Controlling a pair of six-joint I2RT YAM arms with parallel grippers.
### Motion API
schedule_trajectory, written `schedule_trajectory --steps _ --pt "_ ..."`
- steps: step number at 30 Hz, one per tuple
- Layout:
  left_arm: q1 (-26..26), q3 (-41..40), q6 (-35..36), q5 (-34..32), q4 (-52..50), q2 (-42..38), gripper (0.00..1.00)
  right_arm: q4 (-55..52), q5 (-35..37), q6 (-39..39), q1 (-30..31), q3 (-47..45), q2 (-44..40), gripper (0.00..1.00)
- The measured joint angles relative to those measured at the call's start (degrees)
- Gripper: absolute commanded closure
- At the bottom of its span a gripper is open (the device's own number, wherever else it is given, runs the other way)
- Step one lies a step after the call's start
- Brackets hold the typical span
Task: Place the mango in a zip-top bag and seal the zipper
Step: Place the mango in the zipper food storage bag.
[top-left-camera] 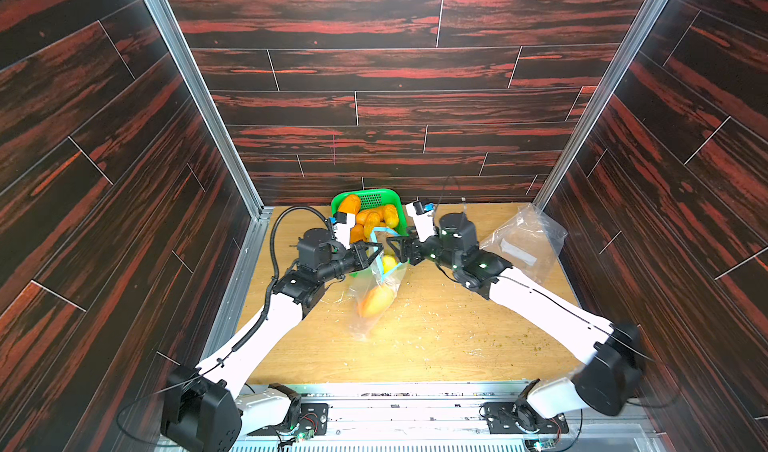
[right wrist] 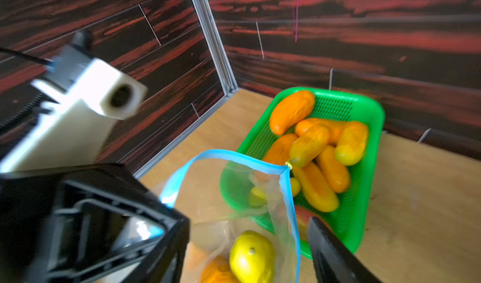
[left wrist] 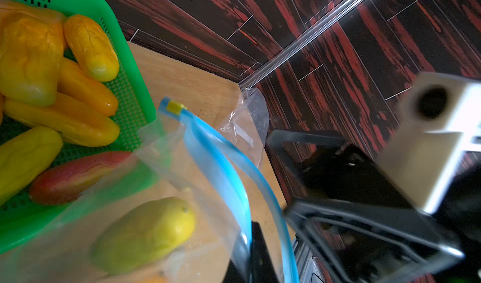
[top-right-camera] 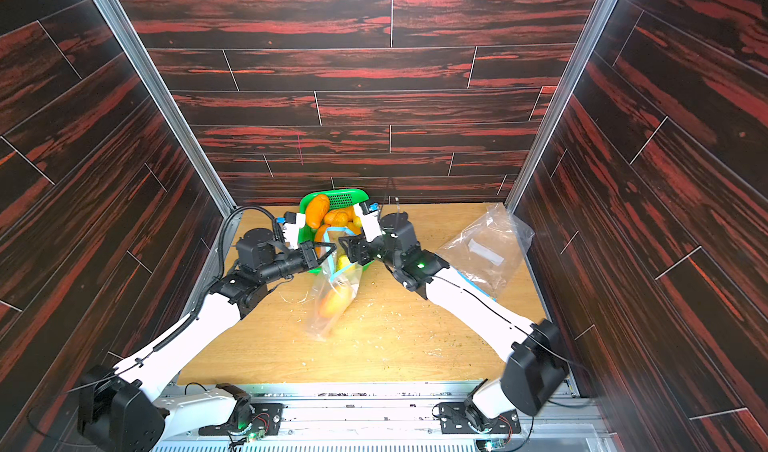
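A clear zip-top bag [top-left-camera: 371, 310] with a blue zipper rim [top-left-camera: 380, 231] hangs open in front of the green basket [top-left-camera: 374, 194]. My left gripper [top-left-camera: 374, 249] is shut on the bag's rim, and its dark finger [left wrist: 257, 253] presses the blue strip. A yellow-green mango [top-left-camera: 388, 263] [right wrist: 251, 258] lies inside the bag near its mouth. An orange mango [top-left-camera: 376, 300] rests lower in the bag. My right gripper [top-left-camera: 392, 246] is open at the bag's mouth. Its finger [right wrist: 328, 245] stands outside the blue rim, apart from the mango. The yellow slider [left wrist: 174, 106] sits at the zipper's far end.
The basket [top-right-camera: 345, 192] holds several orange and yellow mangoes and a reddish one [left wrist: 75, 175], right behind the bag. Spare clear bags [top-left-camera: 523, 242] lie at the table's right, against the wall. Wood-pattern walls close in three sides. Crumbs dot the tabletop.
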Motion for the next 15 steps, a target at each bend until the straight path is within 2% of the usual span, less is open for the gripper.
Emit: schedule_trajectory --steps 3,6,11,15 --pt "-0.98 0.7 -0.55 -0.2 1.4 2.19 1.0 -1.38 1.03 1.68 -1.73 -1.64 -3.43 0.22" --pt "-2.16 2.1 -0.76 -0.22 2.29 4.98 1.0 -2.54 -0.98 4.52 -5.92 -4.48 -5.77 0.22" --pt "-4.55 6.12 -0.83 0.09 4.13 10.14 1.0 -6.91 -3.39 7.91 -8.98 -6.25 -4.04 0.23" --pt "-6.01 7.32 -0.79 0.55 5.68 11.98 1.0 -9.16 -5.73 10.8 -11.61 -7.41 -3.04 0.29"
